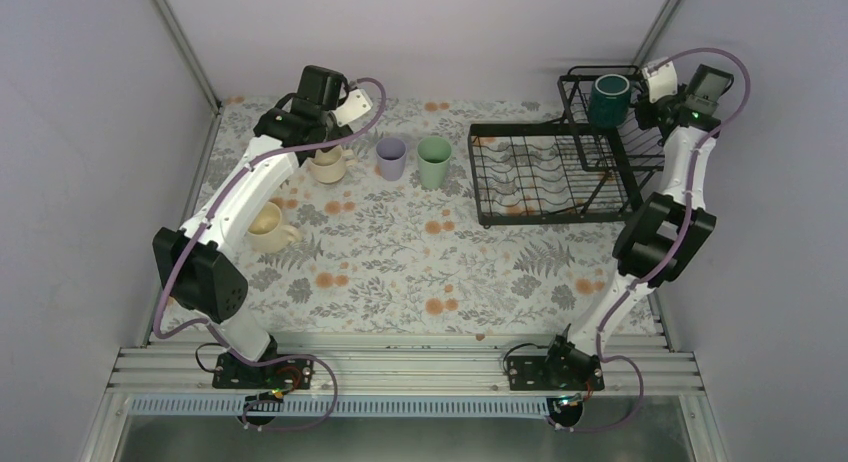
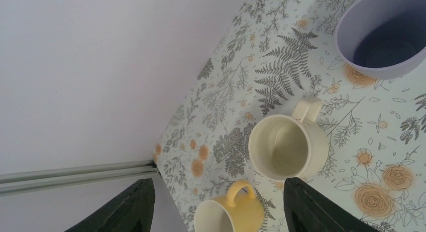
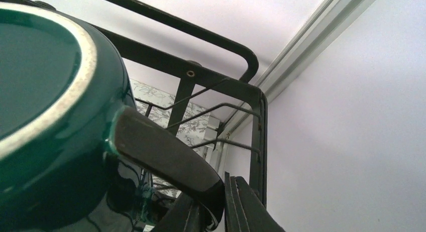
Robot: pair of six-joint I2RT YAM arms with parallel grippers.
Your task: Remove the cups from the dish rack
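Dark green mug stands in the raised basket of the dish rack, right jaws clamped on its handle; that thin hold could let it twist and snag wire. Left jaws gape.

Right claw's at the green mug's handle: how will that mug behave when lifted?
The green mug looks glazed and glossy, so probably stiff, slippery and breakable. Held by its handle alone, it will likely tilt in the right claw. It may knock the rack wires.
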